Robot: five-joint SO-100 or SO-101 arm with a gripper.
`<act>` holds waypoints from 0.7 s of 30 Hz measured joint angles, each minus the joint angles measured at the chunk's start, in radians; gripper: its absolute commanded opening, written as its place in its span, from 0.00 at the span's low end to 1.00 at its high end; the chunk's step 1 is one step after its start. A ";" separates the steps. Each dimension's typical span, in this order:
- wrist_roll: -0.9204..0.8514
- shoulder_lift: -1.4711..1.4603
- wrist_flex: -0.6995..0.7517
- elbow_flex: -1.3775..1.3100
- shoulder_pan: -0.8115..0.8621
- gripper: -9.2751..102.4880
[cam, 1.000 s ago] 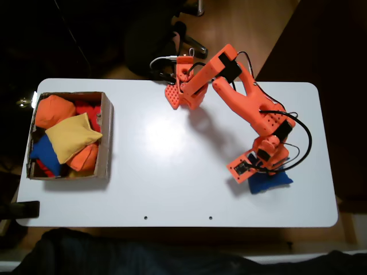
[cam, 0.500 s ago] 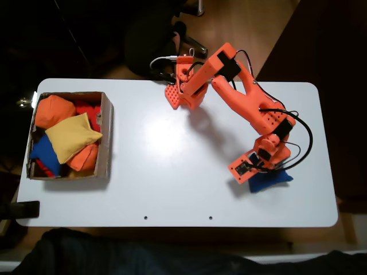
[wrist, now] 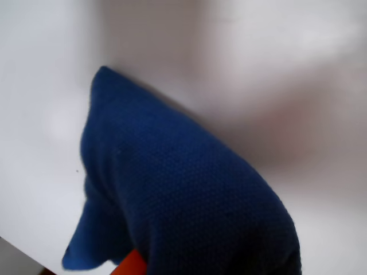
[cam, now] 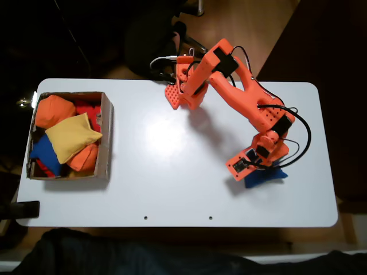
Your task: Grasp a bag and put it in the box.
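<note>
Wrist view: blue bag (wrist: 183, 195) bunched up close, likely pinched for lifting; jaws closed on it. Box (cam: 106, 137) well apart across table (cam: 172, 172).

Bare table (cam: 172, 172) between arm and box (cam: 106, 137); box apparently crowded.

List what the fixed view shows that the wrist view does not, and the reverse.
Fixed view: the whole orange arm, the box at the table's left with a yellow beanbag, orange beanbags and another blue one inside, and the end effector over the bag.
Wrist view: the bag's woven fabric up close.
Both: the blue bag on the white table.
</note>
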 measured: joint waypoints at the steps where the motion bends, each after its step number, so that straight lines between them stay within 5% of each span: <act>1: 0.002 0.009 0.000 0.003 0.000 0.08; 21: -0.003 0.262 0.041 0.012 0.046 0.08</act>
